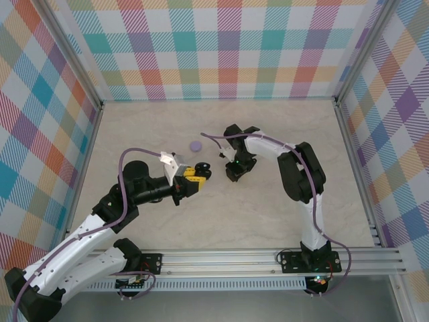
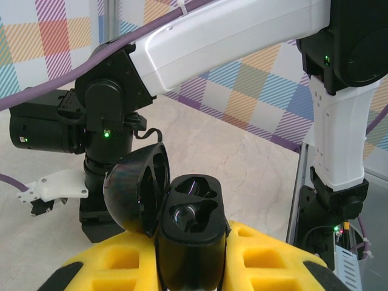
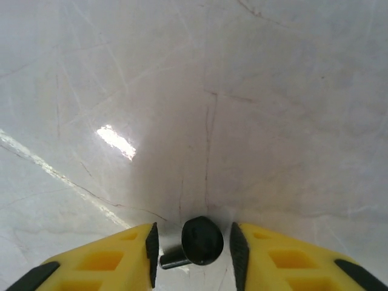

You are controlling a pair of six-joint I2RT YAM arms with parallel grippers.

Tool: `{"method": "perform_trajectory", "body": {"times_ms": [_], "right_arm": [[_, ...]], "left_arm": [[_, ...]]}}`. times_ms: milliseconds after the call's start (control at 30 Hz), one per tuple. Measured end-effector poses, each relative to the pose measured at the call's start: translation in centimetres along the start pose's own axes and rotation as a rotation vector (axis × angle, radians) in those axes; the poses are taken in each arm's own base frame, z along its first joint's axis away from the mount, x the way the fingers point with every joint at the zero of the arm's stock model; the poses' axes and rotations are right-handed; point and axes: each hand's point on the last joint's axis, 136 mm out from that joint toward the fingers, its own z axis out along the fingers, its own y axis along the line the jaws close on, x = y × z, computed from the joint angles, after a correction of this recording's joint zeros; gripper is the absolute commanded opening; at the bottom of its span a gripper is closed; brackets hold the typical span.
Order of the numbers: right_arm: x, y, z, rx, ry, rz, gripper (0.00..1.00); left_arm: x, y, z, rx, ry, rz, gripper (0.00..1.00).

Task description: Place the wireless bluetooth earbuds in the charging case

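The left hand pinches the open black charging case, whose base is cut off below. The right hand is spread around a black earbud lying on the table; whether its stem touches a pad is unclear.

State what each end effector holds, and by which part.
Left end effector: open black charging case, clamped by its lower body. Right end effector: nothing clamped; a black earbud sits loose between its parted fingers.
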Motion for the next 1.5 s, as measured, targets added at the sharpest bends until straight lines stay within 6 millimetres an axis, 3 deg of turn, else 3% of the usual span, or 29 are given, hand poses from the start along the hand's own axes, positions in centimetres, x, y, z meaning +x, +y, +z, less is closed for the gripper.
{"method": "perform_trajectory", "body": {"times_ms": [167,367,533,767,1500], "right_arm": [[0.1,0.2,-0.5,0.002,0.014,0.106,0.46],[-0.1,0.1,-1.3,0.016,-0.009,0.349,0.51],[-0.3,0.2,-2.5,0.01,-0.055,0.568,0.46],[-0.4,0.8,-2.5,0.032,-0.062,0.783,0.45],[-0.1,0.2,-0.1,0.11,-0.009,0.908,0.39]], "left_arm": [[0.0,0.0,0.0,0.0,0.0,0.0,0.05],[0.0,0.0,0.0,0.0,0.0,0.001,0.05],[0.0,0.0,0.0,0.0,0.0,0.001,0.05],[0.0,0.0,0.0,0.0,0.0,0.0,0.05],[0.0,0.0,0.0,0.0,0.0,0.001,0.05]]}}
